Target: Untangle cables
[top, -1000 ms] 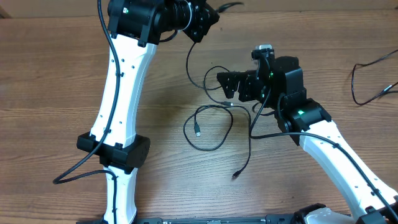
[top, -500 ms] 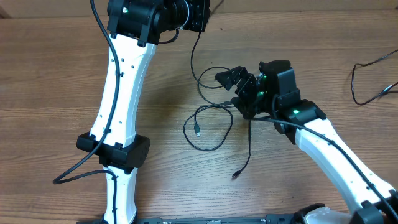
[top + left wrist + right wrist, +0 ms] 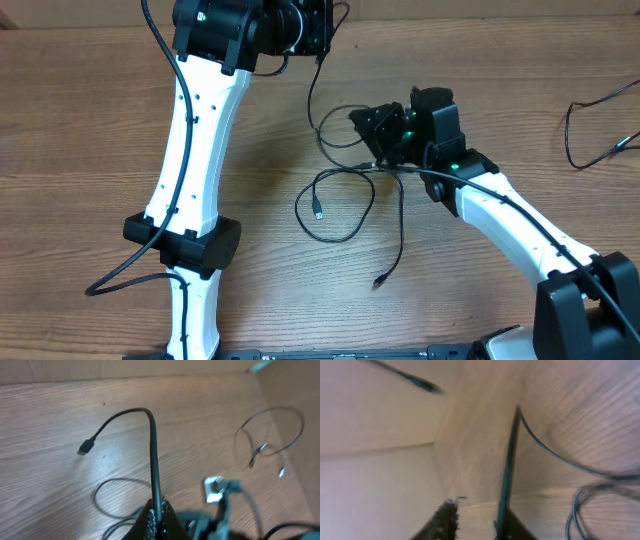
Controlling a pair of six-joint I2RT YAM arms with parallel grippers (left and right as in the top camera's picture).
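Cable untangling: strand separation in hand.
Left pincer (image 3: 159,510) clamps a black cable (image 3: 152,445); right pincer (image 3: 475,519), fingers apart, sits beside a strand (image 3: 508,460) and likely must close, then pull away.

The picture is blurred. The right gripper (image 3: 475,522) has its fingers apart, and a black cable (image 3: 509,460) rises beside one finger (image 3: 512,530) above the wooden table (image 3: 580,410).

the overhead view is sharp and evenly lit from above, with soft shadows on the table (image 3: 80,120) beside the left arm (image 3: 195,130). the left wrist view is slightly soft. the right wrist view is pale and strongly blurred, the cable (image 3: 508,465) smeared.
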